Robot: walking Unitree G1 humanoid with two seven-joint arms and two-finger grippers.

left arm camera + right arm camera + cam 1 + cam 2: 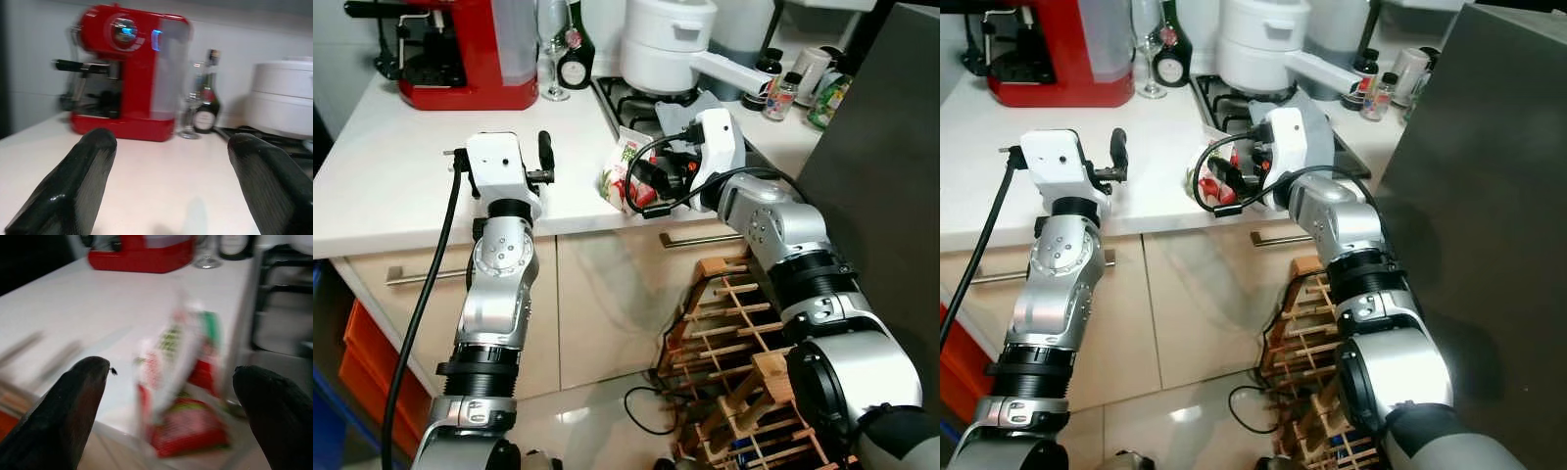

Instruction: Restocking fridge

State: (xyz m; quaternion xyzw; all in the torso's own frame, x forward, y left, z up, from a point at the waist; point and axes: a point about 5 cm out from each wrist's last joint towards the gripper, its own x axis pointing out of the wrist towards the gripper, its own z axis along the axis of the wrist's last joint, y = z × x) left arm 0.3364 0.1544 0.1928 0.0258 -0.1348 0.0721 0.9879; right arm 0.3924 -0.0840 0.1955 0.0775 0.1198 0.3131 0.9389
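A white, red and green food packet point(619, 174) stands on the white counter point(401, 186), close to its front edge and beside the stove. My right gripper point(649, 180) is level with the packet and open. In the right wrist view the packet point(182, 382) lies ahead, between the two spread fingers point(73, 406); I cannot tell whether they touch it. My left gripper point(542, 161) hovers over the bare counter left of the packet, open, with nothing between its fingers point(78, 181).
A red coffee machine point(460, 49), a wine glass point(553, 59) and a dark bottle point(574, 49) stand at the back. A white pot point(666, 44) sits on the stove. A dark grey panel point(881, 157) rises on the right, a wooden rack point(744, 333) on the floor below.
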